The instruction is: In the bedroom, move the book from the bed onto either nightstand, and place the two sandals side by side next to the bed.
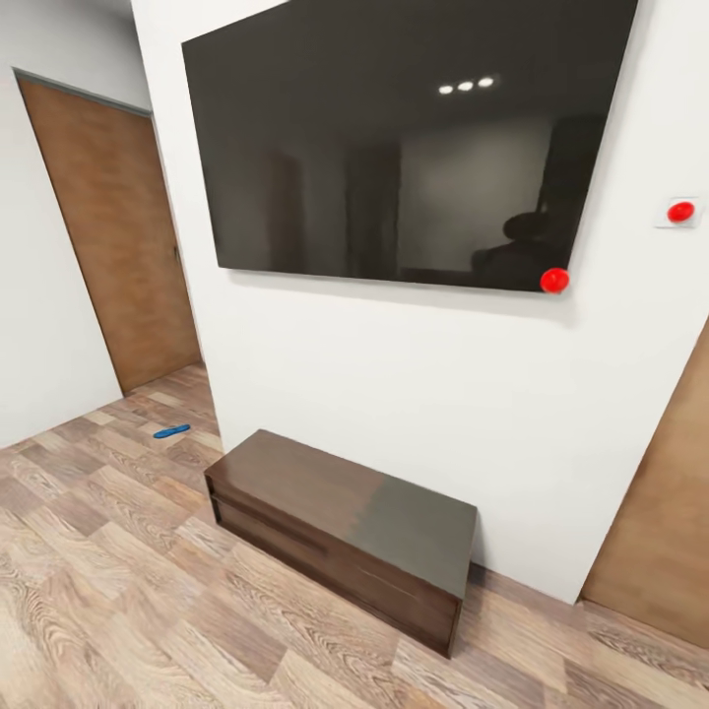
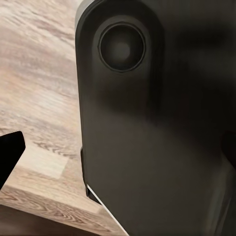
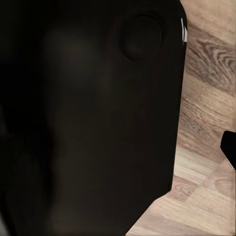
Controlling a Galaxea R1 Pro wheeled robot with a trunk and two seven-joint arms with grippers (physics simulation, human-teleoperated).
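White walls (image 1: 394,394) and a wood-plank floor (image 1: 98,591) fill the head view. At far left stands a brown door (image 1: 113,236); before it one bright blue sandal (image 1: 171,430) lies flat on the floor, alone. Rightward, a low dark cabinet (image 1: 345,532) sits under a wall-mounted black screen (image 1: 404,138). Both wrist views show dark robot casing over planks; whether either arm's jaws are spread or pressed together cannot be told.
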